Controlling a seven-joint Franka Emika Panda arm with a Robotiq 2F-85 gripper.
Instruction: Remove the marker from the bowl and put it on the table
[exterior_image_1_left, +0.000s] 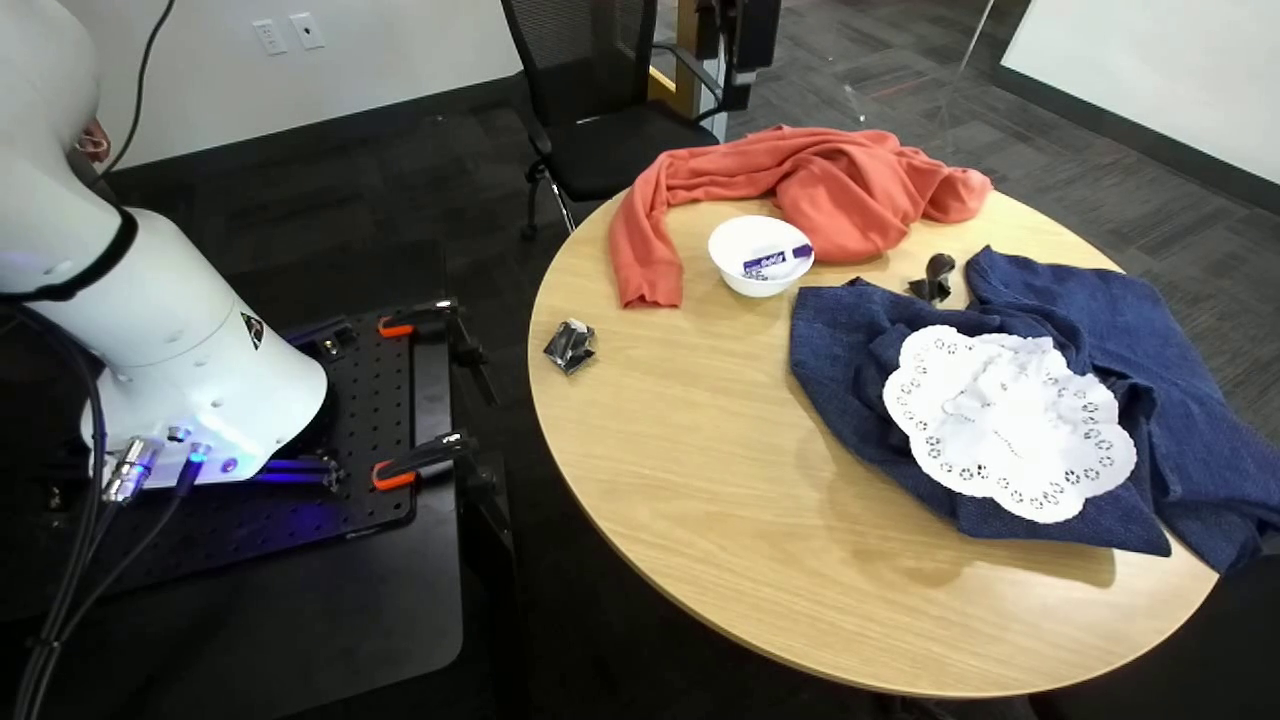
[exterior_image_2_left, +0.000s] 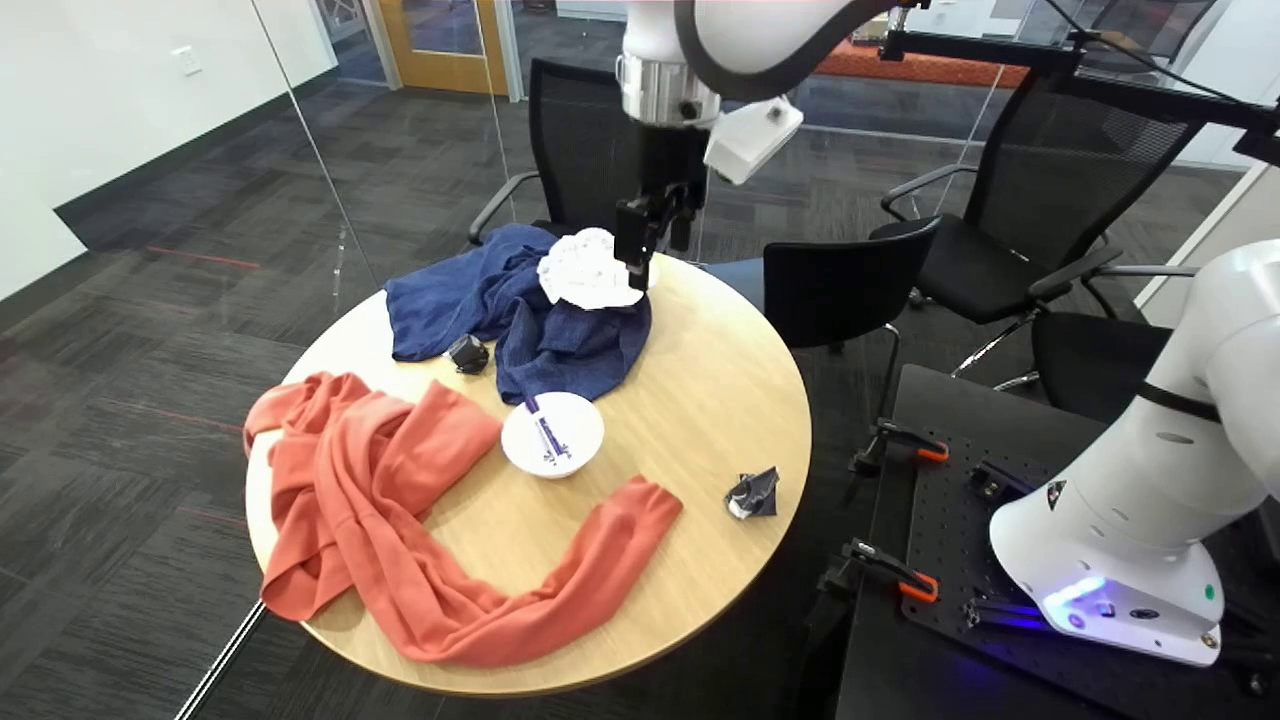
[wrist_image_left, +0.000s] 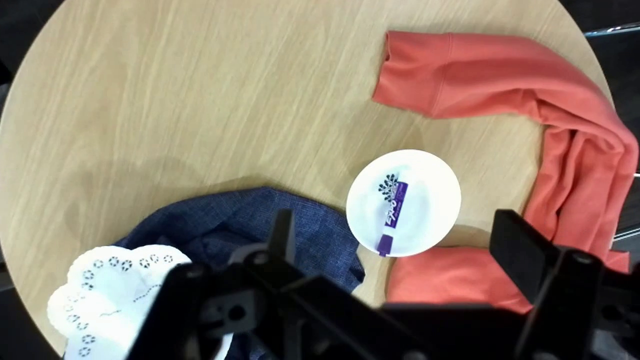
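Note:
The purple marker with a white band lies inside the small white bowl, its cap end resting on the rim. The marker shows in both exterior views (exterior_image_1_left: 765, 263) (exterior_image_2_left: 549, 432) and in the wrist view (wrist_image_left: 396, 205). The bowl also shows in all views (exterior_image_1_left: 737, 238) (exterior_image_2_left: 583, 430) (wrist_image_left: 434, 195). It stands upright on the round light wood table (exterior_image_1_left: 680, 470) (exterior_image_2_left: 715, 390) (wrist_image_left: 240, 110). My gripper (wrist_image_left: 394, 230) is open and empty, with its fingers wide apart. In an exterior view the gripper (exterior_image_2_left: 658, 255) hangs above the table by the doily, well apart from the bowl.
An orange garment (exterior_image_1_left: 830, 190) (exterior_image_2_left: 350, 490) (wrist_image_left: 485, 75) lies close beside the bowl. Blue denim (exterior_image_1_left: 1150, 350) (exterior_image_2_left: 580, 350) (wrist_image_left: 240, 215) bears a white doily (exterior_image_1_left: 1010, 430) (exterior_image_2_left: 590, 270) (wrist_image_left: 110, 295). A black lumpy object (exterior_image_2_left: 468, 354) and a crumpled dark wrapper (exterior_image_1_left: 571, 346) (exterior_image_2_left: 753, 493) lie on the table.

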